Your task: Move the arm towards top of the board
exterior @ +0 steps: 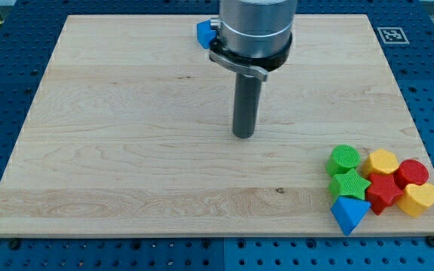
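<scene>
Resting mid-desk (pixel 126 150), my tip (pixel 243 136); no hand fitted, plain rod only. Blue block (pixel 203 33) behind arm at top. Seven-block cluster (pixel 379 187), bottom right, well apart from tip.

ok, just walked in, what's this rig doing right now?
A single arm with a dark rod is working over a wooden board. My tip rests on bare wood near the board's middle, touching no block. Seven blocks sit clustered at the view's bottom right: green cylinder, green star, blue triangle, yellow hexagon, red cylinder, red star, yellow heart. Another blue block peeks out behind the arm at the view's top.
</scene>
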